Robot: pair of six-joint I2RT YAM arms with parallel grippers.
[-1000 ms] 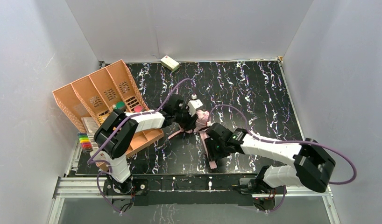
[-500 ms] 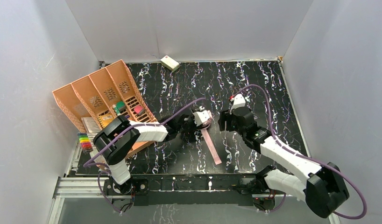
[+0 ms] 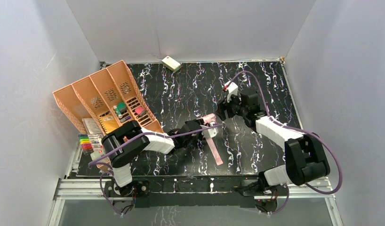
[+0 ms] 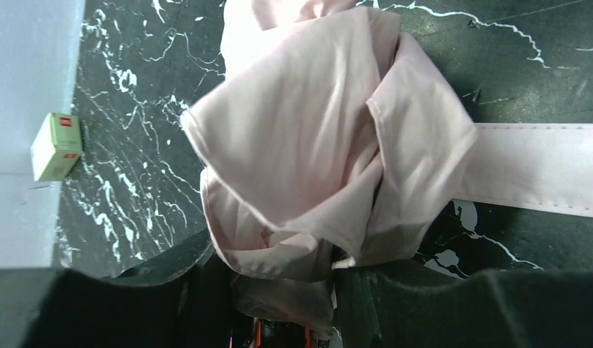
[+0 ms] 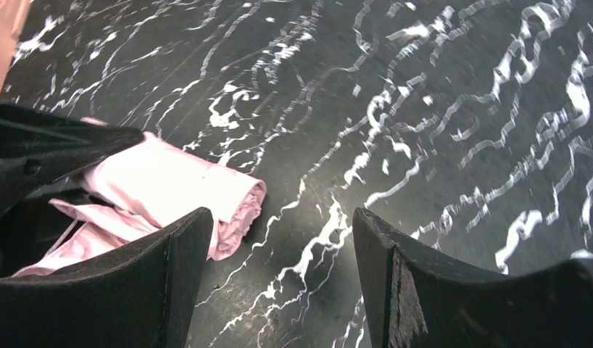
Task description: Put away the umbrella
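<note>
The umbrella (image 3: 208, 120) is a crumpled pink bundle at the middle of the table. Its flat pink strap (image 3: 215, 150) trails toward the near edge. My left gripper (image 3: 200, 128) reaches in low from the left and is shut on the bundle. In the left wrist view the fabric (image 4: 315, 145) fills the frame, pinched between the dark fingers at my left gripper (image 4: 293, 290), and the strap (image 4: 540, 167) runs off right. My right gripper (image 3: 222, 112) hovers just right of the bundle, open. Its wrist view shows the pink roll (image 5: 177, 188) left of the empty right gripper (image 5: 279, 283).
An orange compartment organizer (image 3: 103, 101) leans at the left with several small items in it. A small cream box (image 3: 171, 63) sits against the back wall and also shows as the cream box (image 4: 56, 145). Coloured markers (image 3: 85, 142) lie by the left edge.
My right gripper has let go of the strap, opened wide and swung from the near side up to the right of the bundle. The left gripper has kept the bundle roughly in place.
</note>
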